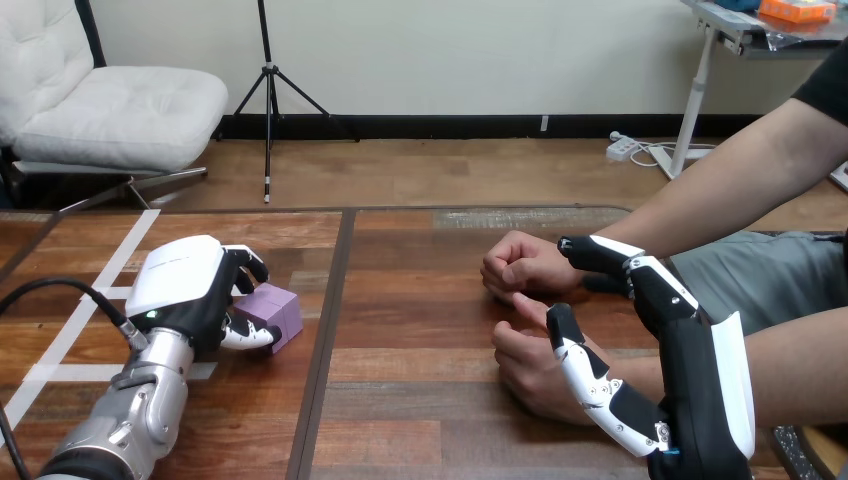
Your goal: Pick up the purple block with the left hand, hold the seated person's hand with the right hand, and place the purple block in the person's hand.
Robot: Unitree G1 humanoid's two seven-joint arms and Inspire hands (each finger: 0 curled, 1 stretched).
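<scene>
Toward nine o'clock on the wooden table (420,300), left hand (185,285) with fingers curled round the purple block (282,308), block down at the tabletop at the palm's three o'clock. Toward four o'clock, right hand (695,375) spread wide, fingers fairly straight, gripping nothing. At its nine o'clock, the person's nearer hand (530,372), loosely fisted under the thumb, contact unclear; the person's farther hand (520,265) at twelve o'clock of that, also fisted.
</scene>
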